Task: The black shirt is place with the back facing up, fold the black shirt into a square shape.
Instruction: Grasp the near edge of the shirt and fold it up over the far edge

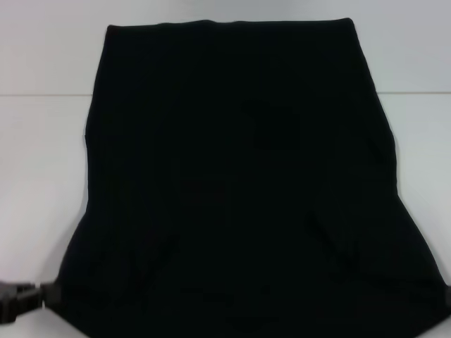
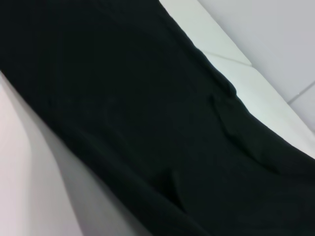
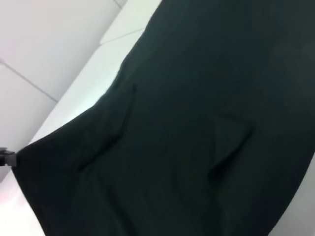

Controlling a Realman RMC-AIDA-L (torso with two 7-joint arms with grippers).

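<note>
A: How do the jaws stand at this moment?

B: The left gripper (image 1: 21, 301) shows in the head view as a dark piece at the near left corner of the black shirt (image 1: 239, 183). It holds the cloth edge there, its jaws narrow on the fabric. The same piece appears far off in the right wrist view, at the shirt's corner (image 3: 7, 157). The right gripper I do not see; the near right corner of the shirt goes to the border of the head view.

A: And the shirt itself?

B: Its near end is held up off the white worktop (image 1: 42, 155), and the shirt covers most of it. The far edge is straight and narrower, and the near part spreads wider to both sides. In the wrist views I see soft creases and a fold line near each side, in the left wrist view (image 2: 147, 123) and the right one too.

A: How far is the folding, in your judgement?

B: I think the sleeves and sides are already turned in, because no sleeve sticks out. The shape is long and still flared, not a square. What is left is probably to bring the near edge over toward the far edge, and to flatten it.
</note>
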